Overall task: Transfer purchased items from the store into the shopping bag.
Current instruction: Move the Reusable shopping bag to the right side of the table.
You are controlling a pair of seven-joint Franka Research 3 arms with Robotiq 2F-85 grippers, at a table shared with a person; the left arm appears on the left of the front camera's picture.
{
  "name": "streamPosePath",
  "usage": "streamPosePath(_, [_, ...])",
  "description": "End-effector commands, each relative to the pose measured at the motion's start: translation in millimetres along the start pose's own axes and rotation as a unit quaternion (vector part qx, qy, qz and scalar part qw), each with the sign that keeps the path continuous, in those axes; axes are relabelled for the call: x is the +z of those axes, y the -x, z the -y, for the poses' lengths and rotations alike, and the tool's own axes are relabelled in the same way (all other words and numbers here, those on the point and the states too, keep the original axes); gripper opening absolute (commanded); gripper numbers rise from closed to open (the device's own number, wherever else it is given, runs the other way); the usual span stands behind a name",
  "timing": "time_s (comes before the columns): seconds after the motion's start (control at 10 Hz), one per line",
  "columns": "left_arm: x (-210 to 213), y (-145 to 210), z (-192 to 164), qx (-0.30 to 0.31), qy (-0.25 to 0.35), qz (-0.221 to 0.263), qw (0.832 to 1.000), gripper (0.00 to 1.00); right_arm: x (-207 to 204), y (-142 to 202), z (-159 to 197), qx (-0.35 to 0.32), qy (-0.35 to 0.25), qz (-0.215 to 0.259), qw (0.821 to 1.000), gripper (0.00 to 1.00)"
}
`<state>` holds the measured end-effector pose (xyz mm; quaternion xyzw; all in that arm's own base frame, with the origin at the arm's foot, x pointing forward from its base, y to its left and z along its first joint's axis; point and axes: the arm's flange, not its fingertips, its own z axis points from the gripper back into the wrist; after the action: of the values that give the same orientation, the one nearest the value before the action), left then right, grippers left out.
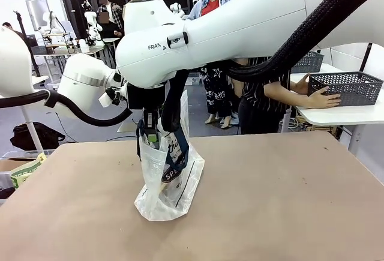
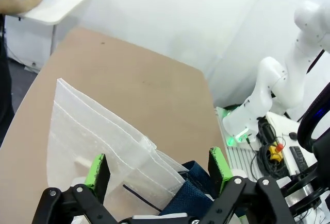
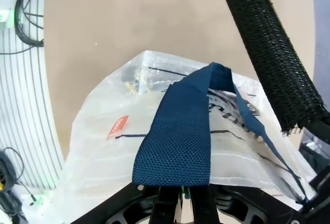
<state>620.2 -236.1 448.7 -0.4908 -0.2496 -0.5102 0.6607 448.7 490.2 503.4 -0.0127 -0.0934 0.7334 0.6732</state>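
Seeing shopping bag [image 1: 170, 180] upright at centre of front view on brown table [image 1: 288, 201]. My right gripper [image 3: 185, 195] pinched tight on navy strap [image 3: 180, 136]. Left gripper [image 2: 157, 175] fingers spread wide around bag mouth. Store [image 1: 348, 87] upper right, person's hand [image 1: 321, 99] on it.

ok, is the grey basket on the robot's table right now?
No. The grey basket sits on a separate white side table at the far right, under a person's hand, while the brown table carries the shopping bag.
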Motion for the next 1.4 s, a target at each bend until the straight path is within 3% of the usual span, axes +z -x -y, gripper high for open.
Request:
streamPosePath(0.0, [-23.9, -25.5, 38.7, -0.007, 0.038, -0.043, 0.998, 1.0, -24.0, -1.6, 29.7, -0.003, 0.025, -0.004, 1.0, 0.0])
streamPosePath(0.5, [-45.7, -37.4, 42.9, 0.025, -0.066, -0.142, 0.987, 1.0, -24.0, -4.7, 30.9, -0.006, 0.024, -0.006, 1.0, 0.0])
streamPosePath(0.6, [-46.2, -36.6, 41.9, 0.032, -0.079, -0.152, 0.985, 0.92, -24.2, -4.4, 30.7, -0.007, 0.024, -0.004, 1.0, 0.0])
streamPosePath(0.8, [-47.3, -34.2, 41.4, 0.049, -0.085, -0.171, 0.98, 0.62, -24.6, -5.3, 28.9, -0.007, 0.023, -0.001, 1.0, 0.0])
streamPosePath(1.1, [-47.2, -33.5, 36.9, 0.059, -0.085, -0.18, 0.978, 0.03, -23.5, -3.6, 27.6, -0.007, 0.028, -0.001, 1.0, 0.0])
streamPosePath(1.3, [-46.8, -33.2, 36.3, 0.061, -0.089, -0.183, 0.977, 0.0, -22.7, -2.9, 26.1, -0.007, 0.031, 0.001, 1.0, 0.0])
